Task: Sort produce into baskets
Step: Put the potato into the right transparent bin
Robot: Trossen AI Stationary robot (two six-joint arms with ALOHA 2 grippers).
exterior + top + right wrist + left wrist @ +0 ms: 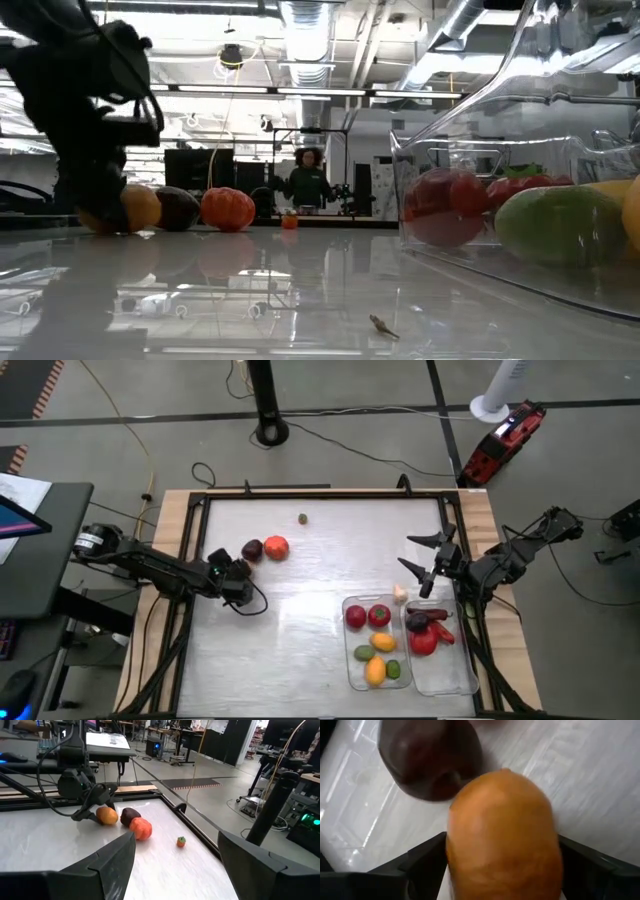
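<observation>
My left gripper (236, 576) is low over the table's left half, open, its fingers on either side of an orange fruit (502, 835) that rests on the table (106, 815). The gripper hides this fruit in the high view. Just beyond it lie a dark purple fruit (252, 550) and a red-orange tomato (276, 547). A small red-orange piece with a green top (302, 518) sits alone near the far edge. Two clear baskets (348, 652) (470, 665) at the near right hold several fruits and vegetables. My right gripper (424, 558) hangs open above the table, just beyond them. My left gripper has the orange fruit's two sides (465, 855) between its fingers, coming down at a slant from the table's left. I cannot tell whether the fingers touch it. The fruit sits on the table beside the dark purple one.
A white piece (400, 594) lies at the baskets' far edge. A dark frame (320, 493) runs round the tabletop. The middle of the table between the left fruits and the baskets is bare. A person (310, 180) stands in the room far behind.
</observation>
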